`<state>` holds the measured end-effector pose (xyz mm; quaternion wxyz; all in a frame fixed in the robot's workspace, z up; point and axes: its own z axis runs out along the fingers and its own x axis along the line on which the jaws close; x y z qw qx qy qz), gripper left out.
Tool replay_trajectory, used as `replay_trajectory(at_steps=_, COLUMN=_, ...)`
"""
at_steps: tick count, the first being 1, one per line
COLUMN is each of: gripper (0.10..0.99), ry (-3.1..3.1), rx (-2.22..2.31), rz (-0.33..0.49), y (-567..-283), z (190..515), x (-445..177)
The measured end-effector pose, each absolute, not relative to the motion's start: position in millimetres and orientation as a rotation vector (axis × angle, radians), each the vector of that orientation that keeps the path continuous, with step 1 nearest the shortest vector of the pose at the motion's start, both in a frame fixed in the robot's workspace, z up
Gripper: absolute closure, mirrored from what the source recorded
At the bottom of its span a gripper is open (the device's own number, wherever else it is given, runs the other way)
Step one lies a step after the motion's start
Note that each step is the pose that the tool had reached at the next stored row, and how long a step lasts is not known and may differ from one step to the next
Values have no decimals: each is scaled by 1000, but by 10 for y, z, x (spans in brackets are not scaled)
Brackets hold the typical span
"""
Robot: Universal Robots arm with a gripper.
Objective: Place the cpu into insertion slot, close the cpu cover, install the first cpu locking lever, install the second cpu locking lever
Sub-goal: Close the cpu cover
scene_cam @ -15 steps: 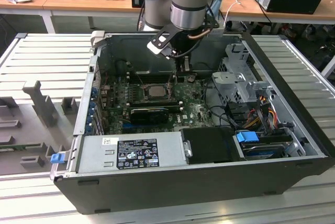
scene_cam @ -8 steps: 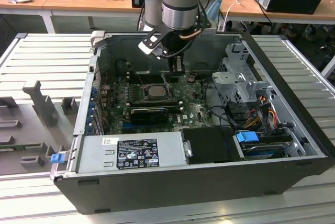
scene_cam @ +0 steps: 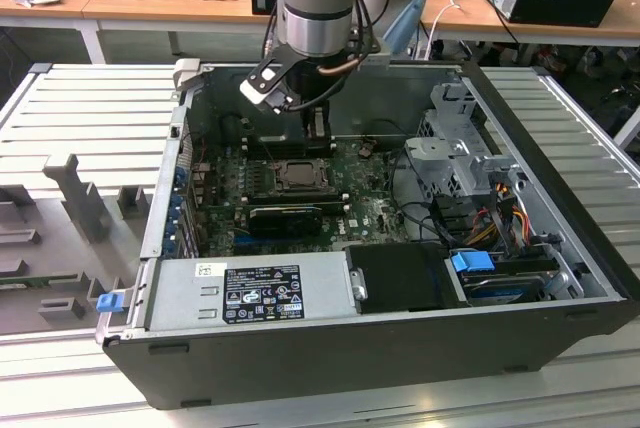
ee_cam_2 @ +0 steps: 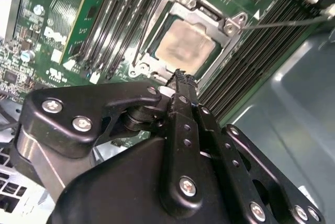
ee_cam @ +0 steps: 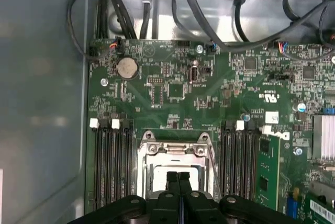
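Bright, even room light — soft shadows inside case; pale washed-out glare on cpu.

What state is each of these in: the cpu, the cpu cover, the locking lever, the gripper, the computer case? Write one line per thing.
cpu: in place, lying flat inside the cover's window.
cpu cover: down around the cpu.
locking lever: sticking out over the memory slots, apparently not latched.
gripper: shut, holding nothing, close over the cpu.
computer case: lying on its side, open on top.
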<state>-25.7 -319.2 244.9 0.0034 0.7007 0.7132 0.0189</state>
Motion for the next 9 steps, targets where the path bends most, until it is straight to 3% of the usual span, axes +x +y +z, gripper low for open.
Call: replay_trajectory(at_steps=9, gripper=980, ry=2255, rx=2178, rz=59, y=-3192, z=2252, x=-352)
